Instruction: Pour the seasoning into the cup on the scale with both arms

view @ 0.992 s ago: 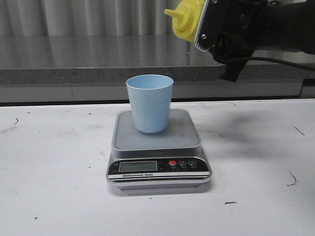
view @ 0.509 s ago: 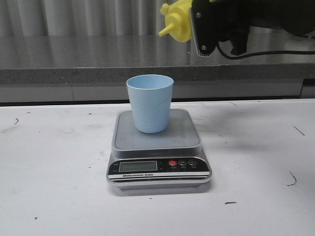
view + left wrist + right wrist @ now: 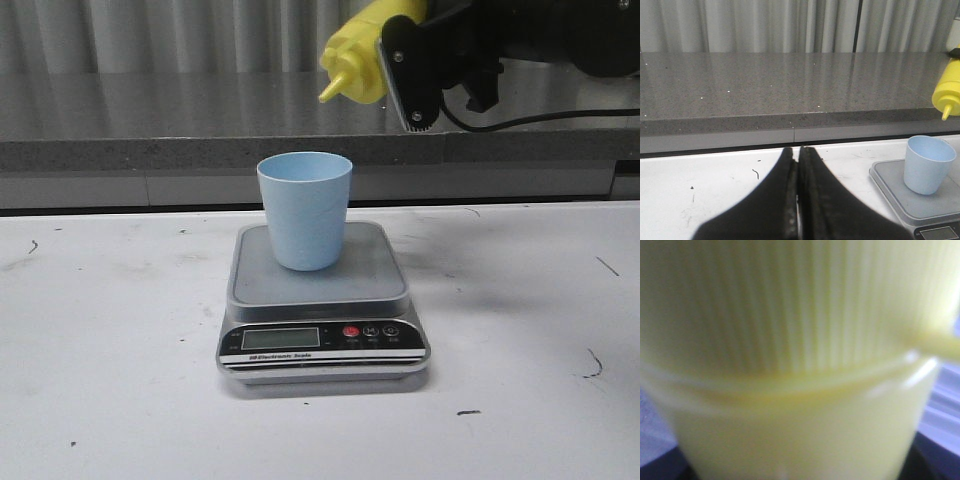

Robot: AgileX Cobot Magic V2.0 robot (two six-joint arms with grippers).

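Observation:
The pale blue cup (image 3: 304, 208) stands upright on the silver scale (image 3: 320, 300) at the table's middle; both also show in the left wrist view, cup (image 3: 929, 164) and scale (image 3: 890, 186). High at the back right, my right gripper (image 3: 405, 65) is shut on the yellow seasoning bottle (image 3: 362, 55), tilted with its nozzle pointing down-left, above and right of the cup's rim. The bottle (image 3: 800, 360) fills the right wrist view, blurred, hiding the fingers. My left gripper (image 3: 799, 155) is shut and empty, high over the table to the left of the scale. The bottle (image 3: 946, 95) hangs above the cup.
A grey stone counter (image 3: 180, 125) runs along the back behind the white table (image 3: 110, 350), with curtains behind it. The scale's black front panel (image 3: 322, 340) faces the front edge. Small dark marks dot the table.
The right gripper has rotated, tipping the bottle so its nozzle swung from pointing left and slightly up to pointing down-left. Cup, scale unmoved.

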